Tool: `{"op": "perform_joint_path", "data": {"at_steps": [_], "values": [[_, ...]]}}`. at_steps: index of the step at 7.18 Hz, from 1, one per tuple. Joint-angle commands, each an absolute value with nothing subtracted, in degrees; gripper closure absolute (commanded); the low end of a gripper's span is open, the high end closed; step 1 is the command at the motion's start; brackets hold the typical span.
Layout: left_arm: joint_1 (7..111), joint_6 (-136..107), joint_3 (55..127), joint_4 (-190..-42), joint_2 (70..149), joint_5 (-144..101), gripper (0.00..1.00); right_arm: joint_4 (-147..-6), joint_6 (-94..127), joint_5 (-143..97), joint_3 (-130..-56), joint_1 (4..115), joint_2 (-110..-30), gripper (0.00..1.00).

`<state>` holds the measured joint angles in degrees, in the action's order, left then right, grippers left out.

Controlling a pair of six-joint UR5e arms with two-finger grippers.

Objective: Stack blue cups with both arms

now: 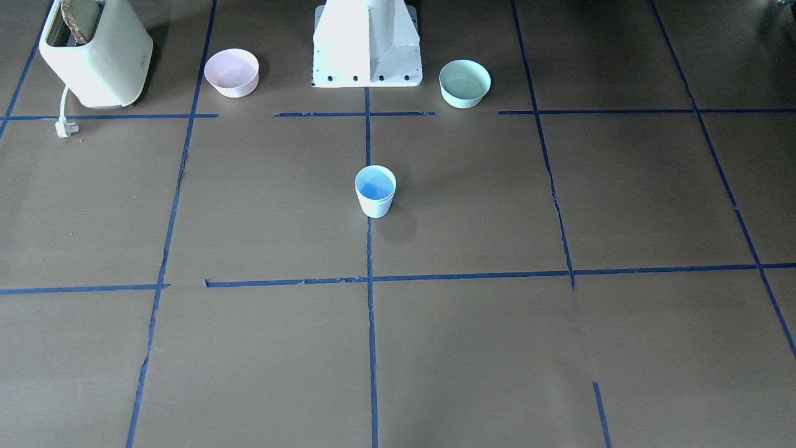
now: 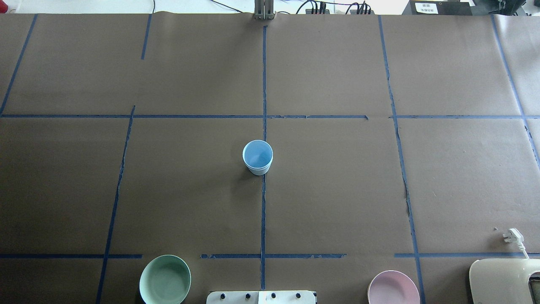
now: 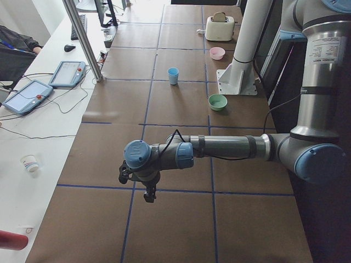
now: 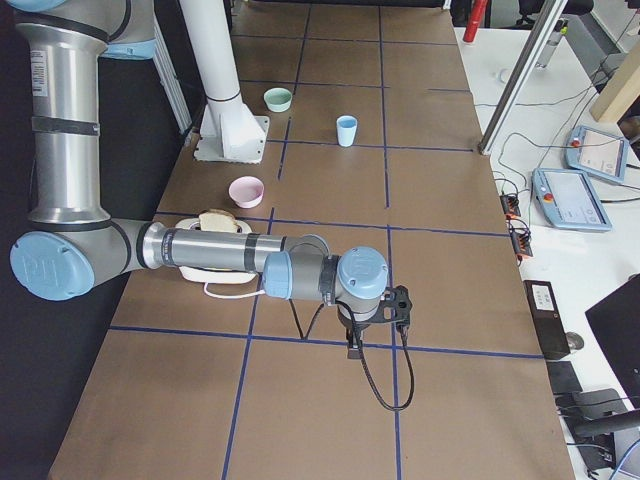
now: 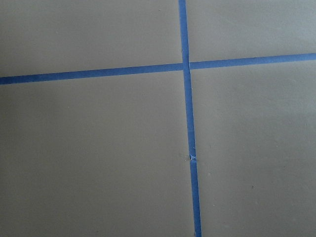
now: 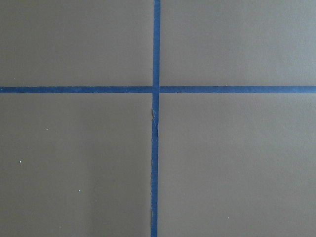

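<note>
One pale-blue cup shape stands upright at the table's middle on the centre tape line; it also shows in the overhead view and both side views. I cannot tell whether a second cup is nested inside it; no other blue cup is in view. My left gripper hangs well above the table's left end, far from the cup. My right gripper hangs well above the right end, also far away. Both show only in side views; they are open. The wrist views show only bare paper and tape.
A mint-green bowl and a pink bowl flank the white pedestal near the robot's base. A cream toaster with its loose plug stands at the robot's right. Blue tape lines grid the brown paper.
</note>
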<state>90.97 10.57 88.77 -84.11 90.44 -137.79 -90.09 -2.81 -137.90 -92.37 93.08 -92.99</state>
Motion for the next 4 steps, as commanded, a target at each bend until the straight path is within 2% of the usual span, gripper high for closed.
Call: {"op": "perform_joint_path", "data": {"at_steps": [1, 4], "values": [[90.97, 10.63, 88.77, -84.11, 90.44, -137.72, 0.0, -90.09, -2.73, -137.9, -92.46, 93.08, -92.99, 0.0], [90.97, 10.63, 88.86, -84.11, 90.53, -137.72, 0.0, -90.09, -2.81, -137.81, -92.72, 93.34, -92.81, 0.0]]}}
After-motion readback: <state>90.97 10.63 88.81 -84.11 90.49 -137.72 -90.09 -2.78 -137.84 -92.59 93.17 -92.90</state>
